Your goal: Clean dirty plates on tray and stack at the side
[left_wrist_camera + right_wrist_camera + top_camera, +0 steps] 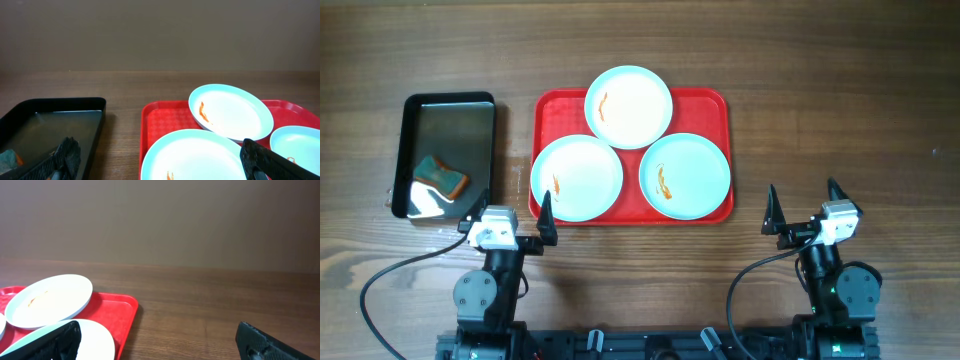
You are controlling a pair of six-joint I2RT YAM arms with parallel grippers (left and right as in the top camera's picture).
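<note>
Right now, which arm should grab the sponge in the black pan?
Left. The left tool, open, sits by the near corner of the shiny black metal pan holding the teal-and-orange sponge. The right tool is across the red rectangular plastic tray.

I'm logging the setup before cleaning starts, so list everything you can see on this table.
plates: three, pale mint-white, each with an orange-red smear, on the tray
tray: one, red, table centre
pan: one, black, left of the tray
sponge: one, blue-green and orange, in the pan
table: one, brown wood
left gripper: one, black, open, by the tray's near left corner
right gripper: one, black, open, beyond the tray's near right corner
</note>
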